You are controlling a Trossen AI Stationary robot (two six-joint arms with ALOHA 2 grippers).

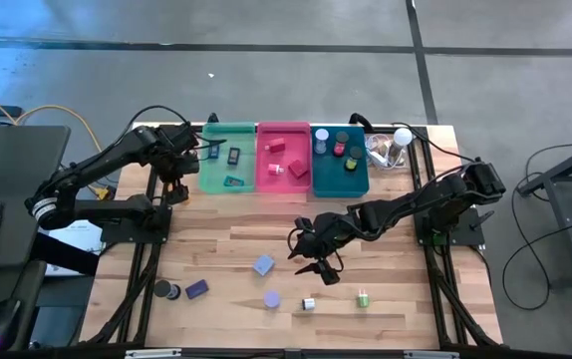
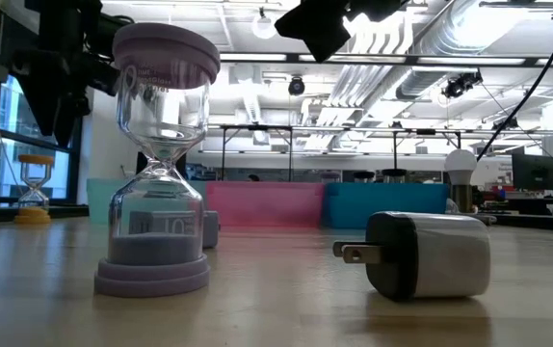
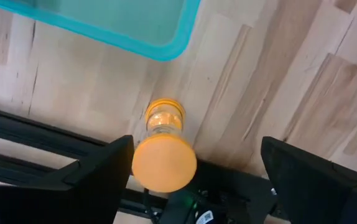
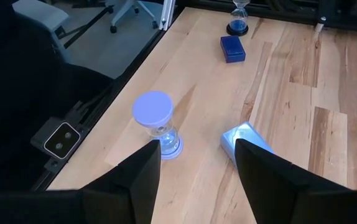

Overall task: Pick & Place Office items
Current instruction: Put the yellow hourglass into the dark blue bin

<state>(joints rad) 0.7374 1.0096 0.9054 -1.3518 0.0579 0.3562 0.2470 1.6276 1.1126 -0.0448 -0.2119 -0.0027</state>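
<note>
floor [image 1: 296,70]: grey concrete | ceiling [image 2: 402,77]: white ducts, lamps | window [image 2: 7,135]: daylight | office chair [image 4: 119,9]

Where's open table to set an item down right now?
Bare wood lies between the pink bin and the right gripper, and left of the lavender block. The front edge is crowded around the lavender hourglass.

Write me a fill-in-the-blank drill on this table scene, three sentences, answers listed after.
1. The middle one of the three bins is coloured ____.
2. Seen past the left gripper, the small hourglass on the wood has ____ end caps.
3. In the low view, the white charger plug lies to the ____ of the lavender hourglass.

Missing words: pink; orange; right
</note>
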